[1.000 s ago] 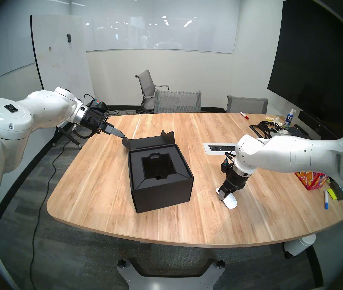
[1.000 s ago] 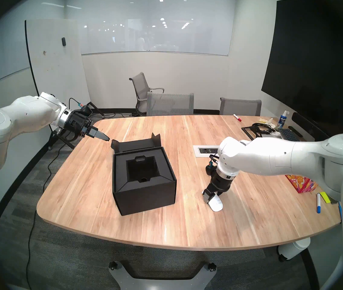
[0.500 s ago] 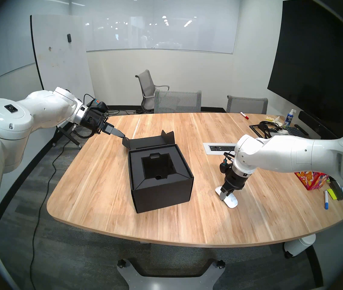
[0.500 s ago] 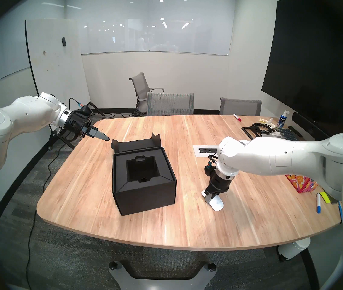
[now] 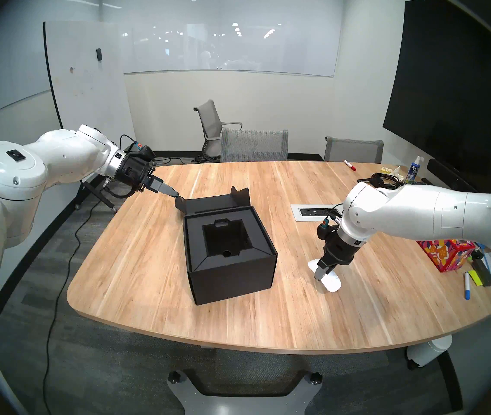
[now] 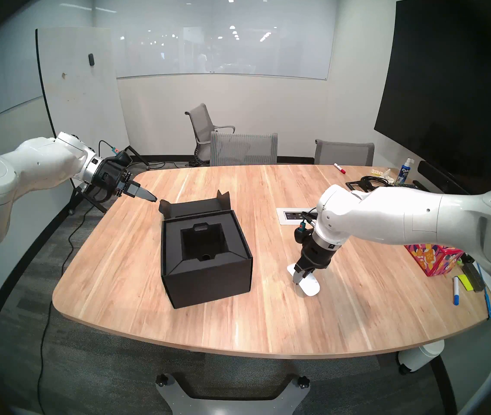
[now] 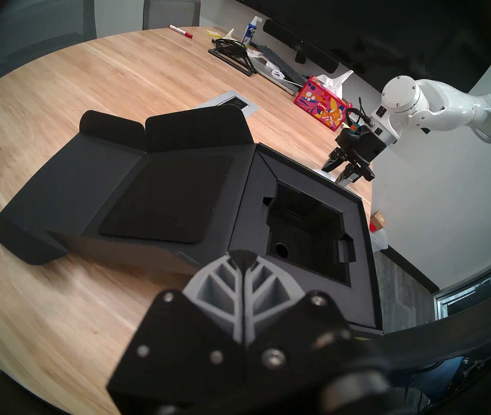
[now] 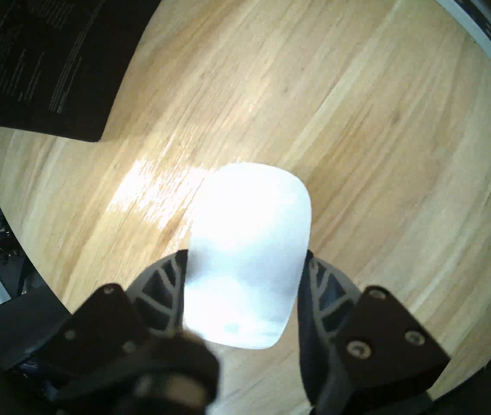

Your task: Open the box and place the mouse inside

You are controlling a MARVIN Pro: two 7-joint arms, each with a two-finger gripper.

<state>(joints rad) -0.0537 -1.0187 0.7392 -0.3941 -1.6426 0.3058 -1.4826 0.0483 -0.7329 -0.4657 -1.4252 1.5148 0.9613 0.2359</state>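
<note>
The box [image 5: 230, 252] sits open near the middle of the desk [image 5: 148, 255], its lid [image 7: 160, 195] folded back flat toward twelve o'clock and the black recessed insert [image 5: 226, 240] exposed. The left pincer [image 5: 175, 194] is pressed together, its tip at the lid's side flap [image 5: 180, 203] at the box's ten o'clock corner; whether it touches the flap I cannot tell. At three o'clock from the box, well apart from it, the right pincer [image 5: 323, 275] points steeply down and pinches the white mouse [image 8: 247, 255] by its long sides, one finger on each flank. In the head view the mouse [image 5: 332, 282] hangs tilted, its far end [image 5: 313, 264] behind the fingers. A red floral tissue box [image 5: 445, 254] stands farther out at three o'clock.
</note>
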